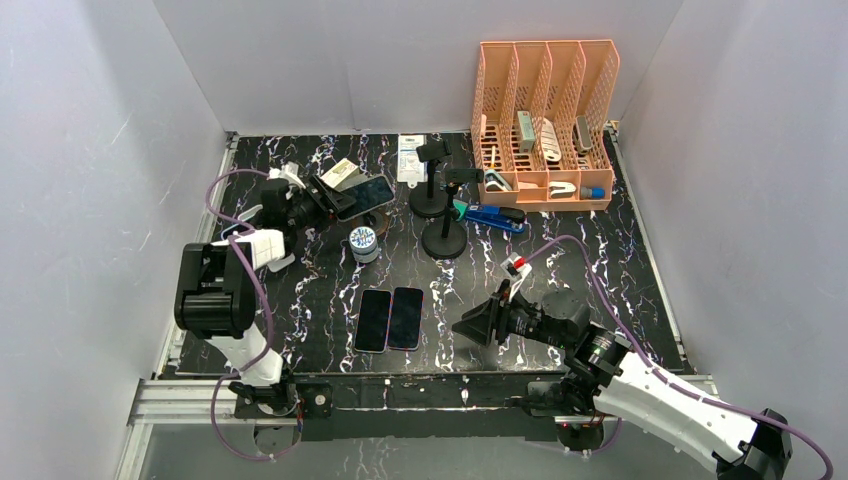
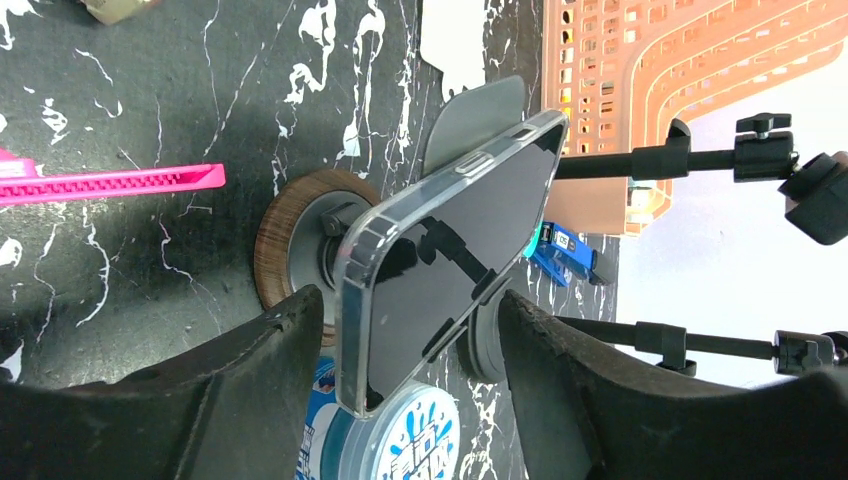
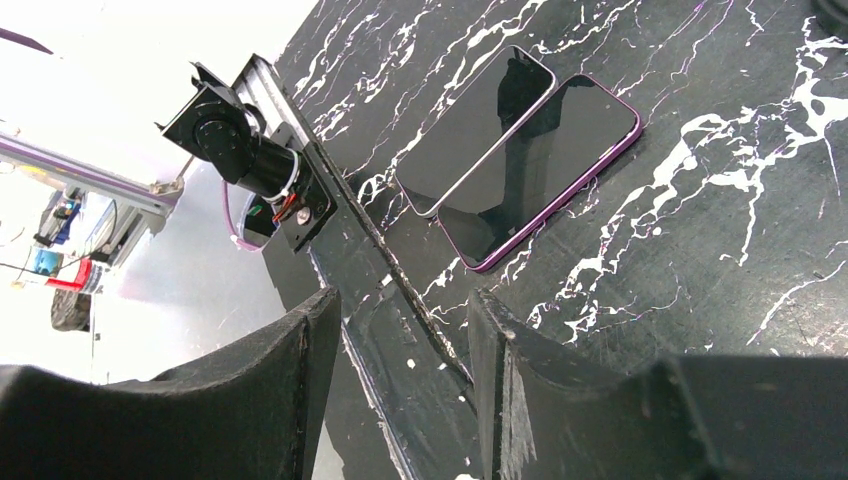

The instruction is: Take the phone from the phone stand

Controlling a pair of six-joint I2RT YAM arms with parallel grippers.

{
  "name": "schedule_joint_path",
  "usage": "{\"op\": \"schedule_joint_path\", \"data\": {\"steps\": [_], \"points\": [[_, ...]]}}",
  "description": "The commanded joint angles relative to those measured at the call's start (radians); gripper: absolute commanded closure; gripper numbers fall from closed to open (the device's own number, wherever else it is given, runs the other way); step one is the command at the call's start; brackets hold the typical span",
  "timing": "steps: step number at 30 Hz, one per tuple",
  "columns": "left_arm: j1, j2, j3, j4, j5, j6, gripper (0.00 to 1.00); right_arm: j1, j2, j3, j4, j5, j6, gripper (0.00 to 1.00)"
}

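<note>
Far left of bench: phone, clear-cased, mounted on stand, with its screen tilted up, presumably for viewing. Its long axis lies roughly level, running left to far right. Left end effector straddles the phone's thickness, jaws apart and not yet clamped, apparently placed to pull the phone free. Right end effector is open and empty, near the front edge.

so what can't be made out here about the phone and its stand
- Left wrist: how the stand holds the phone; the phone hides the mount.
- Top external: most of the stand; the left gripper and the phone cover it.
- Top external: items in the orange organizer; too small.
</note>
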Motion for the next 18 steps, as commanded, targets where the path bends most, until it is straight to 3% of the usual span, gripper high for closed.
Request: {"op": "schedule_joint_path", "data": {"steps": [1, 18], "points": [[0.006, 0.003, -0.021, 0.079, 0.039, -0.033, 0.41, -0.002, 0.006, 0.047, 0.033, 0.014, -0.011, 0.42], [0.043, -0.017, -0.053, 0.126, 0.046, -0.053, 0.74, -0.002, 0.024, 0.042, 0.042, 0.018, -0.003, 0.42]]}}
